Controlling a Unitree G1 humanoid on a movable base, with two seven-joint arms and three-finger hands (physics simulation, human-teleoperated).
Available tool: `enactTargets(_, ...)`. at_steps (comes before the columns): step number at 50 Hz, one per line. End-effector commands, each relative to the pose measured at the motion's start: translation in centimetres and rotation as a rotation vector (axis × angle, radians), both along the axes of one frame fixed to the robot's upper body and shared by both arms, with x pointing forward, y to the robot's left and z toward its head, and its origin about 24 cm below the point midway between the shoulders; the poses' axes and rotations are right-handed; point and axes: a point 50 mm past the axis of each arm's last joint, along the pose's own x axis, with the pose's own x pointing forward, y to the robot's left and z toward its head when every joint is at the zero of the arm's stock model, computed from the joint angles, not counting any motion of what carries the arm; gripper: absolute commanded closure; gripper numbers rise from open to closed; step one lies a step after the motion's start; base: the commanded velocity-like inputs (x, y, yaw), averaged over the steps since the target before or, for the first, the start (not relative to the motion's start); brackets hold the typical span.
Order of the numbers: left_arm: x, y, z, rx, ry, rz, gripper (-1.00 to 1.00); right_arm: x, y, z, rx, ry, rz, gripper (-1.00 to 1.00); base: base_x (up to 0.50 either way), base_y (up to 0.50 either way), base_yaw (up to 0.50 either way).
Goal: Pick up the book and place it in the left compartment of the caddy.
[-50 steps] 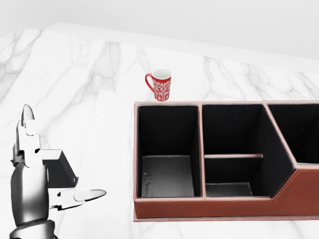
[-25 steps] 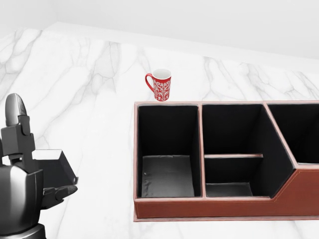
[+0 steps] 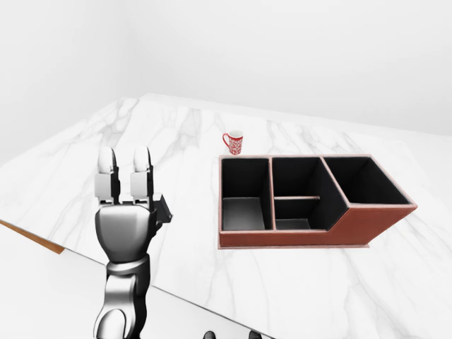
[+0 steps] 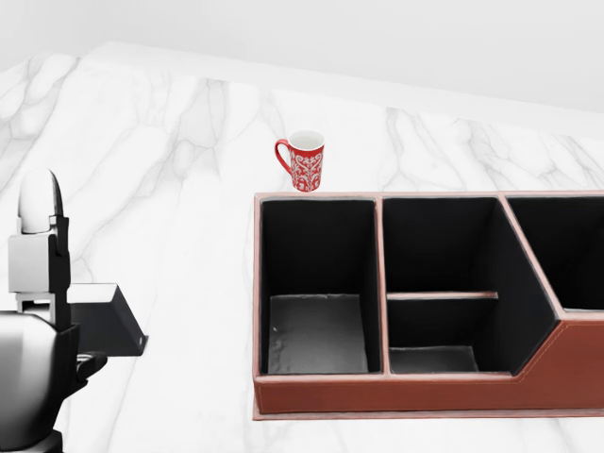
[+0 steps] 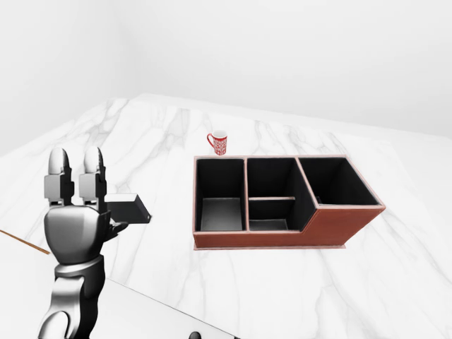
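A dark book (image 5: 128, 207) with white page edges lies flat on the marble table (image 5: 162, 268), left of the caddy. My left hand (image 5: 75, 185) is raised between the camera and the book, its fingers (image 4: 38, 215) straight up and open. It hides the book's left part, and its thumb is tucked low by the book's near edge. The red-brown caddy (image 4: 396, 393) has black compartments. The left compartment (image 4: 317, 332) holds nothing. My right hand is out of sight.
A red-and-white patterned mug (image 4: 304, 160) stands just above the caddy's top left corner in the head view. The table's near edge (image 3: 42, 242) runs diagonally across the lower left of the left-eye view.
My left hand has turned and sunk toward the head view's lower left. Its thumb, which pointed right a second ago, has drawn in. Book, caddy and mug have not moved.
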Motion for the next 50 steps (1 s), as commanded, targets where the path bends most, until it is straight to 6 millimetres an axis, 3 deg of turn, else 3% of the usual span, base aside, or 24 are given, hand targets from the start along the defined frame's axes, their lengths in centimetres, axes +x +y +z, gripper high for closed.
enactTargets(1,-0.7,0.6,0.8,0.071,0.015,0.048,-1.0,-0.5,0.1,0.6,-0.012,-0.015,-0.016,-1.0,0.0,0.0,0.0)
enactTargets(12,-0.8,0.6,-1.1,0.112,0.023,0.067,-1.0,-0.9,0.3,0.7,-0.025,-0.022,-0.015,-1.0,0.0,0.0,0.0)
enactTargets(46,-0.7,0.3,-1.2,0.134,0.024,0.062,-1.0,-1.0,0.3,0.8,-0.022,-0.031,-0.014,-1.0,0.0,0.0,0.0)
enactTargets(50,-0.8,0.3,0.0,0.14,-0.021,0.06,-1.0,-0.8,0.5,0.6,-0.025,-0.02,-0.009,-1.0,0.0,0.0,0.0)
